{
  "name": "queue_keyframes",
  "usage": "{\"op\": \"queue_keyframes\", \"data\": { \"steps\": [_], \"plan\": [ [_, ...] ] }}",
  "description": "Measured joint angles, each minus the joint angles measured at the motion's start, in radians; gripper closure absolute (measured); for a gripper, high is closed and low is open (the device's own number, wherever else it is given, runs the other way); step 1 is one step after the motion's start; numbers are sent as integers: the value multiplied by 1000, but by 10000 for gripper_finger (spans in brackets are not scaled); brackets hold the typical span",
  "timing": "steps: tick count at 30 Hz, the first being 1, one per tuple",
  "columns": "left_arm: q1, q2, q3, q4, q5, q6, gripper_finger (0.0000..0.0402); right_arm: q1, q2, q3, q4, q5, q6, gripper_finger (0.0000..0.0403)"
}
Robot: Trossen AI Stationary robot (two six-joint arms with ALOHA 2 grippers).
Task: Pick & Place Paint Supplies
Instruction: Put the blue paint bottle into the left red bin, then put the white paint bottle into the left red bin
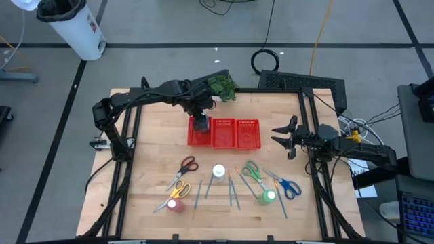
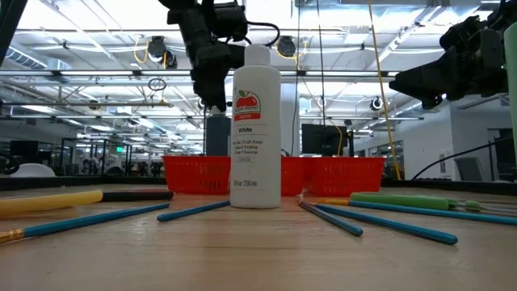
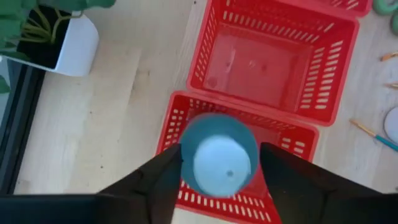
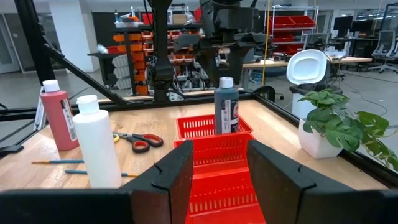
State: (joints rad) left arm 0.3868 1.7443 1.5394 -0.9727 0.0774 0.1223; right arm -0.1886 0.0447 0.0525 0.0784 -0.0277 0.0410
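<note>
Brushes [image 1: 233, 192] and scissors [image 1: 252, 172] lie nearest you, untouched. Left gripper [image 3: 219, 163] above dark bottle [image 4: 226, 106] standing in leftmost tray [image 1: 201, 131] compartment, fingers spread, just clear of cap. Watch it: lift crooked, finger clips cap, bottle tips. Right gripper [image 1: 283, 135] waits right of trays, fingers apart, empty.

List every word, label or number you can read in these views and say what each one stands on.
"White": on the label of the white paint bottle standing upright on the table, low view.
"8 fl oz 236 ml": seems to run along that label's foot; only roughly legible.
Red apple logo and the small lines under "White": too blurred to read.
Dark bottle label: unreadable.
</note>
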Motion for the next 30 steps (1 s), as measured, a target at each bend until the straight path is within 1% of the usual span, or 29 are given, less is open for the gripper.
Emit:
{"op": "queue_keyframes", "data": {
  "steps": [5, 9, 15, 19, 23, 26, 30],
  "plan": [
    [-2, -9, 2, 25, -3, 10, 142, 0, 0, 0, 0, 0, 0, 261],
    [-1, -53, 23, 8, -10, 6, 135, 0, 0, 0, 0, 0, 0, 261],
    [0, -180, 48, -22, -38, -32, 133, 0, 0, 0, 0, 0, 0, 261],
    [-13, -296, 39, -48, -21, -102, 133, 0, 0, 0, 0, 0, 0, 261],
    [-90, -443, -47, 6, -1, -155, 133, 0, 0, 0, 0, 0, 0, 261],
    [-187, -559, -162, 134, -18, -210, 133, 0, 0, 0, 0, 0, 0, 261],
    [-354, -687, -326, 302, -61, -261, 133, 0, 0, 0, 0, 0, 0, 261]
  ]
}}
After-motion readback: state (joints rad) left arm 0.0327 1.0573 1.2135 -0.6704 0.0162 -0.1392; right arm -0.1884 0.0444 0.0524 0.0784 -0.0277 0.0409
